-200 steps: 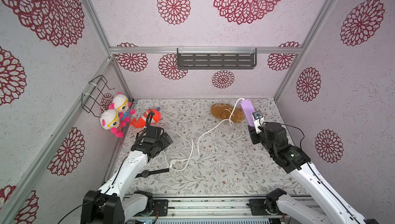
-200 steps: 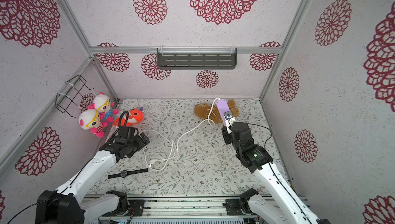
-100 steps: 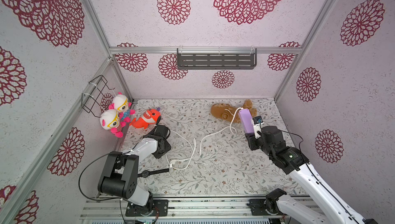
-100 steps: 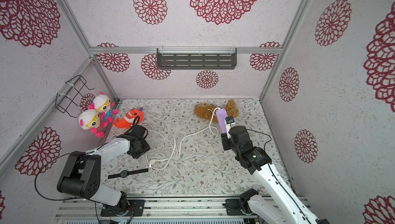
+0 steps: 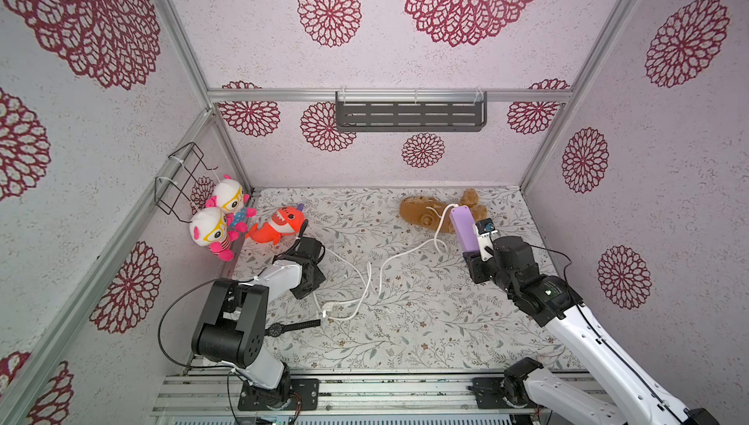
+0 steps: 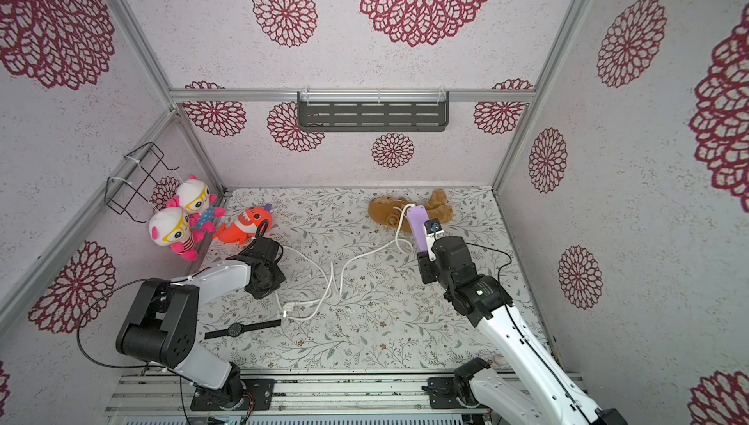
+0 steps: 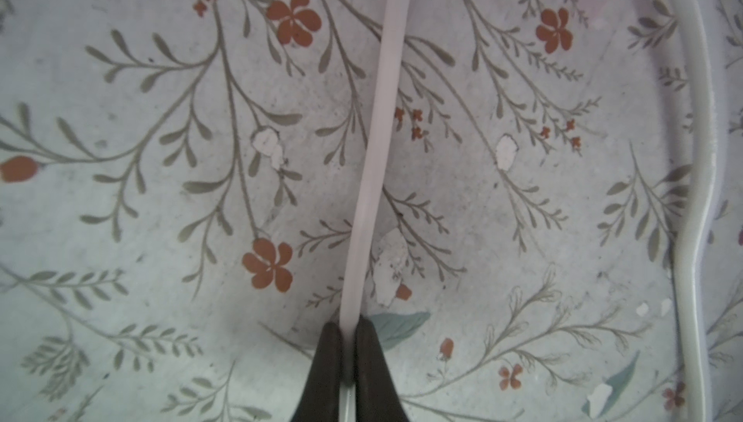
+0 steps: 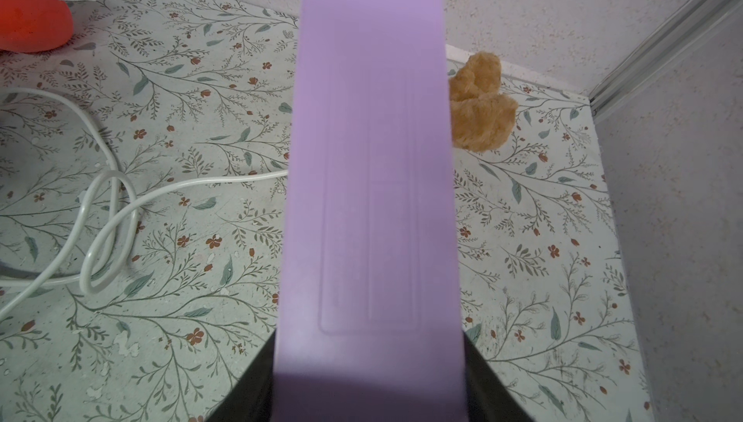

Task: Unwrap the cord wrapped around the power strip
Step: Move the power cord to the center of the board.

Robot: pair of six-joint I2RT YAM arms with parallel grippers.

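Bright, even light all round, shadows faint; in the wrist views the cord (image 7: 374, 158) and strip (image 8: 370, 198) look soft.

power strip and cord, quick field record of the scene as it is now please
power strip: lavender, raised above the mat, plain back facing the right wrist camera, no cord turns across that face
right pincer: shut on power strip at one end
cord: white, lying in loose loops on the floral mat
left pincer: shut on cord, low over the mat
plug: lying on the mat, not held
nearby: black watch; brown plush beyond the strip
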